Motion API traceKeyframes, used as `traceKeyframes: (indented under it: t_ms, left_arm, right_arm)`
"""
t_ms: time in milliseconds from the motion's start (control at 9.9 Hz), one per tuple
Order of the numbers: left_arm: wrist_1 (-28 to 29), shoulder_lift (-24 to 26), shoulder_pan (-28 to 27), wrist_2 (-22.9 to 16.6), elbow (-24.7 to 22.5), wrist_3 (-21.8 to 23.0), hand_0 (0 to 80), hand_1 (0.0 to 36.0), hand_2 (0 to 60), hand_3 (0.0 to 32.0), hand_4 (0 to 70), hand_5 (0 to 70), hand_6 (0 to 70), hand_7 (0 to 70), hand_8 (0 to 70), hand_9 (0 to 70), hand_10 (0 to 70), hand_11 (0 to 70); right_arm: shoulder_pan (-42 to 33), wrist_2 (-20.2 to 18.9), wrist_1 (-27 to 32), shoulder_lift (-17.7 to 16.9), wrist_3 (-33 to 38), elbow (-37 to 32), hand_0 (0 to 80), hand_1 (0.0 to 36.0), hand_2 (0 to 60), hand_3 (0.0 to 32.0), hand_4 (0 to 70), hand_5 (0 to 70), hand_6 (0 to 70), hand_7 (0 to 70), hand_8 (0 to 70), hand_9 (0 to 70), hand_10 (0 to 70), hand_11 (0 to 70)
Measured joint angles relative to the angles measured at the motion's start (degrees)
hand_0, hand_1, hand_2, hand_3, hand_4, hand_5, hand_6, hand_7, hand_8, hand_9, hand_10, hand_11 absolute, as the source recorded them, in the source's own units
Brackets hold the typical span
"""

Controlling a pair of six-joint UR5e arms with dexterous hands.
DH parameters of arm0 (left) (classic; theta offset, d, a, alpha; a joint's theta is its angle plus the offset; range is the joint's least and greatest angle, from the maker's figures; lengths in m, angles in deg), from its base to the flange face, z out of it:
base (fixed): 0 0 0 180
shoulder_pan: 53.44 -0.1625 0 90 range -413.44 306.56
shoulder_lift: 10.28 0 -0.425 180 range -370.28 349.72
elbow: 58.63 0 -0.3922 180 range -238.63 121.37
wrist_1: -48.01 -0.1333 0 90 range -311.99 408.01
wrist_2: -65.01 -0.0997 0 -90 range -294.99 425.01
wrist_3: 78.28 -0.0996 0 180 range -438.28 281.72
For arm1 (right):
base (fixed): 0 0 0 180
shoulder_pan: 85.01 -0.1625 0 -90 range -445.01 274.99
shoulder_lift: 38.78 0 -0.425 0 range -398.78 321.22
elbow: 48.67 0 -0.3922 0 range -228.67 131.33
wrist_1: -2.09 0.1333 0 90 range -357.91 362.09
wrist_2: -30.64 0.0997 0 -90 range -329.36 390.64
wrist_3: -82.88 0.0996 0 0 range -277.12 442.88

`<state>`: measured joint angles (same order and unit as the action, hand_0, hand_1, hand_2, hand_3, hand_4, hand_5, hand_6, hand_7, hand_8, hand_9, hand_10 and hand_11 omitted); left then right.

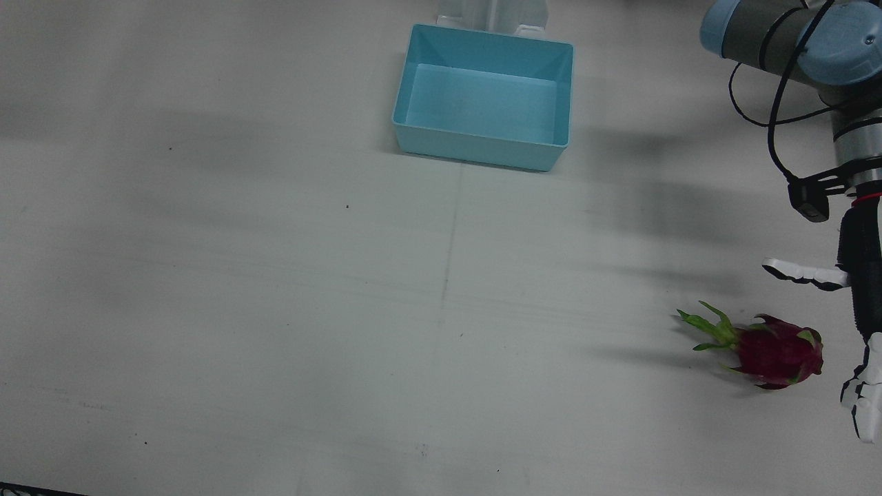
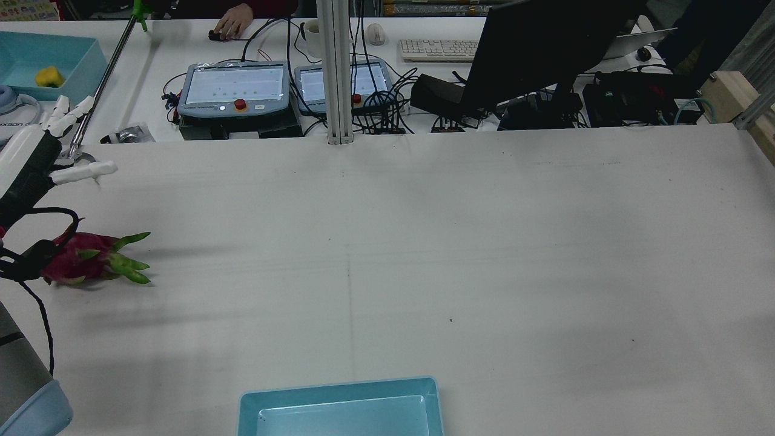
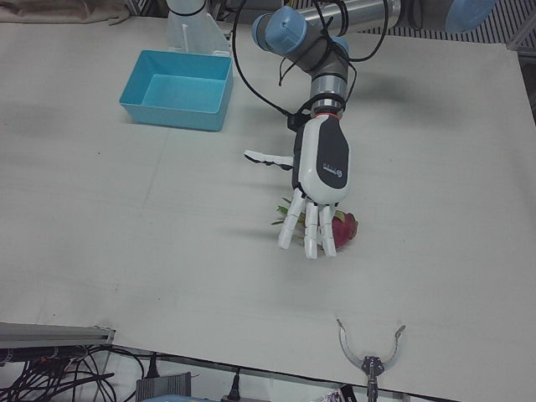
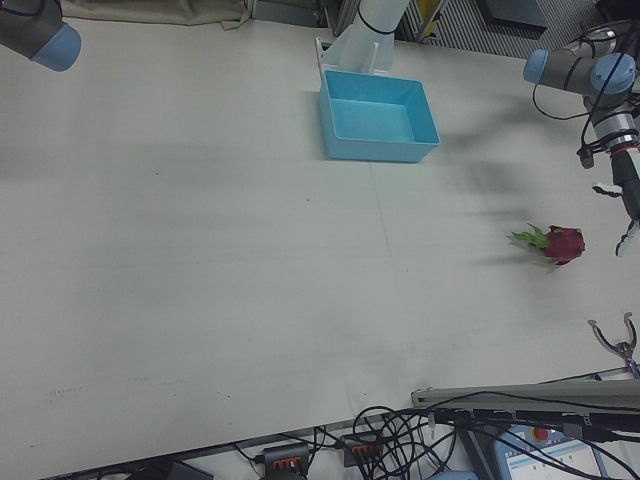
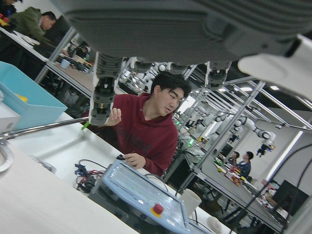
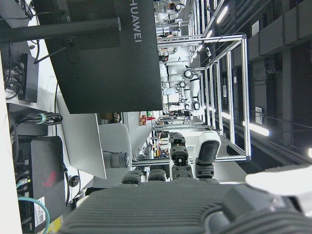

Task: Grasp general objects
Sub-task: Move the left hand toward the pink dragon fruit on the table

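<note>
A red dragon fruit (image 1: pixel 775 351) with green leafy tips lies on the white table, on my left arm's side; it also shows in the rear view (image 2: pixel 75 260), the left-front view (image 3: pixel 343 228) and the right-front view (image 4: pixel 564 243). My left hand (image 1: pixel 865 310) is open with its fingers spread and straight. It hovers beside and above the fruit on the table's outer side and does not touch it (image 3: pixel 322 167) (image 2: pixel 30 160). My right hand (image 6: pixel 185 195) appears only in its own view, open and empty.
A light blue bin (image 1: pixel 475 148) stands empty at the robot's edge of the table, mid-width (image 3: pixel 172 113) (image 4: pixel 380 150) (image 2: pixel 339 387). Beyond the far edge are control pendants (image 2: pixel 233 88), cables and a monitor. A metal claw tool (image 3: pixel 368 347) lies at the operators' edge.
</note>
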<state>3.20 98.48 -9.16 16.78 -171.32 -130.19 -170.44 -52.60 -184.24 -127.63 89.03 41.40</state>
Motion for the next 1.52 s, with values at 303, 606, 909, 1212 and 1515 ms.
traceKeyframes:
  t_ms: [303, 606, 909, 1212, 1515]
  left_arm:
    - [8.3, 2.1, -0.1, -7.5, -1.5, -13.3, 42.0, 4.9, 0.0, 32.0, 0.0, 0.0, 0.0, 0.0, 1.9, 0.0, 0.0, 0.0]
    - [10.3, 2.9, 0.3, -11.8, 0.8, -21.5, 49.4, 14.6, 0.0, 32.0, 0.0, 0.0, 0.0, 0.0, 0.2, 0.0, 0.0, 0.0]
    - [11.0, 2.8, 0.7, -12.7, 1.6, -31.4, 45.8, 10.4, 0.0, 32.0, 0.0, 0.0, 0.0, 0.0, 0.8, 0.0, 0.0, 0.0]
    - [9.9, 2.3, -0.4, -12.9, 1.7, -40.1, 43.5, 8.3, 0.0, 32.0, 0.0, 0.0, 0.0, 0.0, 0.5, 0.0, 0.0, 0.0]
    - [11.0, 1.5, -1.6, -12.9, 4.7, -43.6, 41.1, 6.5, 0.0, 32.0, 0.0, 0.0, 0.0, 0.0, 0.7, 0.0, 0.0, 0.0]
  right_arm:
    - [0.0, 0.0, 0.0, 0.0, 0.0, 0.0, 0.0, 0.0, 0.0, 0.0, 0.0, 0.0, 0.0, 0.0, 0.0, 0.0, 0.0, 0.0]
    - [0.0, 0.0, 0.0, 0.0, 0.0, 0.0, 0.0, 0.0, 0.0, 0.0, 0.0, 0.0, 0.0, 0.0, 0.0, 0.0, 0.0, 0.0]
    - [0.0, 0.0, 0.0, 0.0, 0.0, -0.1, 0.0, 0.0, 0.0, 0.0, 0.0, 0.0, 0.0, 0.0, 0.0, 0.0, 0.0, 0.0]
    - [0.0, 0.0, 0.0, 0.0, 0.0, -0.1, 0.0, 0.0, 0.0, 0.0, 0.0, 0.0, 0.0, 0.0, 0.0, 0.0, 0.0, 0.0]
    - [0.0, 0.0, 0.0, 0.0, 0.0, -0.2, 0.0, 0.0, 0.0, 0.0, 0.0, 0.0, 0.0, 0.0, 0.0, 0.0, 0.0, 0.0]
